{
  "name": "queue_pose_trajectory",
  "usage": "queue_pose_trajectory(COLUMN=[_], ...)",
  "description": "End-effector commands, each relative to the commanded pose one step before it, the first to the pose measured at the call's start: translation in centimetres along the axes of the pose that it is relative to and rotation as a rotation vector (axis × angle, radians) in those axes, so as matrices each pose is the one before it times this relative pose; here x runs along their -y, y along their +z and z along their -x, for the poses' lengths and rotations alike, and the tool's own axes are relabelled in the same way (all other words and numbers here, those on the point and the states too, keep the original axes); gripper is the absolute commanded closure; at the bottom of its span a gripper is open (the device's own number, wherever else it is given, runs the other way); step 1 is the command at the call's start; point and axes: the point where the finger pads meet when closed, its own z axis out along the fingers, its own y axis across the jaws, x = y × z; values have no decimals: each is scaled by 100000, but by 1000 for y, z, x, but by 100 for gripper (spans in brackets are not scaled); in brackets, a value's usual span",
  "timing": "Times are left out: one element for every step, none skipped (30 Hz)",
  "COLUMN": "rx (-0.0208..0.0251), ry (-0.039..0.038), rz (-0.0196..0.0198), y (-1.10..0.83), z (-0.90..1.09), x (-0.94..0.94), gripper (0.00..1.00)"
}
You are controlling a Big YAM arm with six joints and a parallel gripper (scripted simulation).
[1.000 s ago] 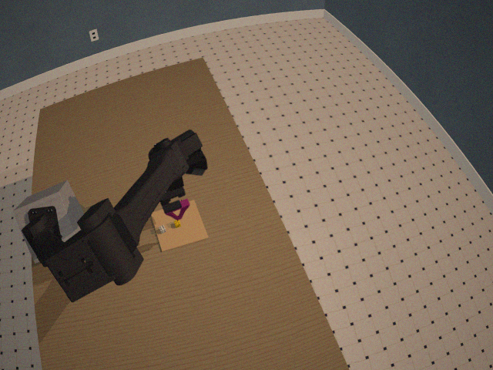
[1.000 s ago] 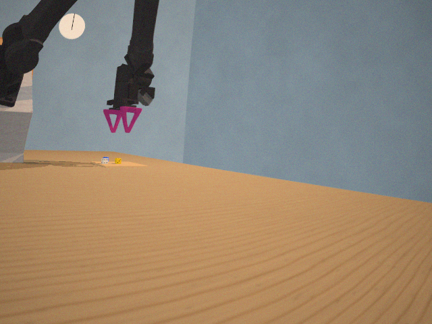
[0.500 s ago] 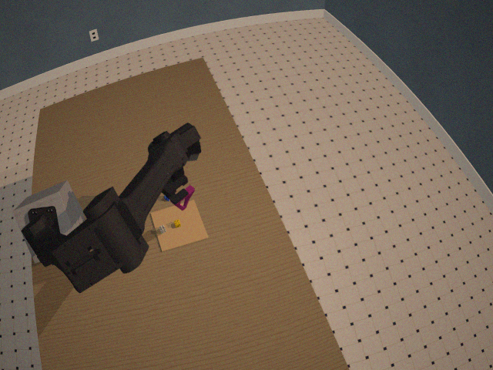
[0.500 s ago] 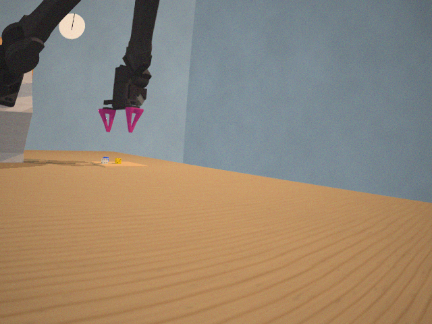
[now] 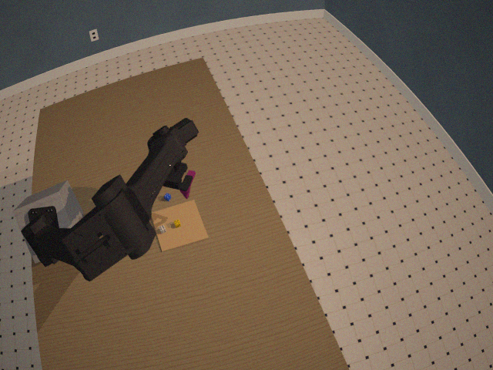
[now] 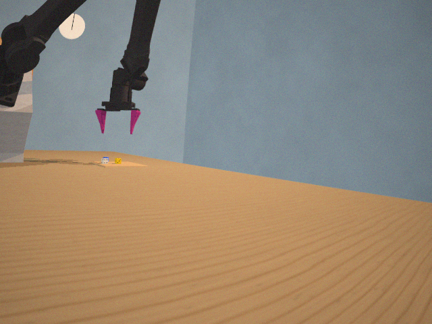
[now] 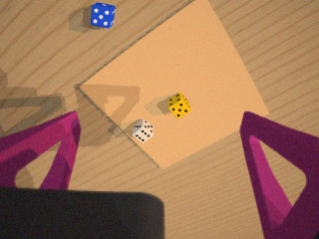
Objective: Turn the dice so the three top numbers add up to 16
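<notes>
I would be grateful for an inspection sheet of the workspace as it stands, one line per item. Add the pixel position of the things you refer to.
Surface: wood-grained table [image 5: 254, 287] [image 6: 223, 244] [image 7: 209, 209], no damage seen.
Mat: tan square [image 5: 189, 215] [image 6: 129, 164] [image 7: 199, 55], lying flat.
Yellow die [image 5: 177, 223] [image 6: 118, 160] [image 7: 179, 106]: on the mat.
White die [image 5: 162, 229] [image 6: 104, 160] [image 7: 143, 130]: on the mat, close to an edge.
Blue die [image 5: 167, 196] [image 7: 103, 15]: off the mat, on the table, five pips up.
Clutter: nothing seen.
Gripper [image 6: 117, 133] [image 7: 159, 120]: open, holding nothing, above the table.
Cables: nothing seen.
Surroundings: blue walls, spotted floor, a wall outlet [image 5: 94, 35], a round clock [image 6: 71, 25].
</notes>
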Motion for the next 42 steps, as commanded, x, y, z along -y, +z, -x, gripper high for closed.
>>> queue_pose_trajectory(rx=[2314,-71,-21,-196,-78,123,0,0,120,-54,-32,-5,115,52,36,30,7,-235,-18,-35,-35,-39,-52,0,0,-1,124,-181,-229,-113,-35,5,0,897,213,-141,-280,-148,-105,-41,0,0], ry=[-18845,-3618,-1107,-5872,-2669,-4748,0,0,-5054,-6798,-3337,-477,-5915,-2889,-4091,-3694,-942,-5950,-1103,-6088,-2571,-4594,-3518,0,0,-56,-7201,-5796,-4119,-1872,-4527,-3485,-428,-3935,-2146,-1591,-1384,-1065,-587,-198,0,0], rz=[-1876,78,24,528,244,-211,0,0,-230,-141,-68,-10,-192,-96,-39,-36,-9,3000,557,-1374,-579,-857,-654,0,0,-10,3669,-1951,-812,-366,-202,-106,-13,3074,249,-522,-661,-270,-77,-73,0,0], y=[-664,22,7,360,164,-25,0,0,-26,-106,-52,-7,69,34,47,43,11,1056,196,-387,-163,-242,-184,0,0,-3,1022,-498,-225,-102,61,46,6,921,159,-98,-201,-93,-30,-24,0,0], z=[2019,140,44,108,50,289,0,0,311,373,188,27,337,165,216,195,50,-459,-79,622,258,453,344,0,0,5,-228,476,384,171,228,175,21,117,-54,-18,65,100,50,11,0,0], x=[-232,-77,-22,-52,-21,-92,0,0,-85,-188,-81,-11,-16,1,-20,-11,-1,-409,-78,227,110,117,102,0,0,2,-1060,839,193,94,129,91,12,-1236,101,343,312,92,19,33,0,0], gripper=[0,0,0,0,0,0,0,0,0,0,0,0,0,0,0,0,0,0,0,0,0,0,0,0,0,0,0,0,0,0,0,0,0,0,0,0,0,0,0,0,0,0])
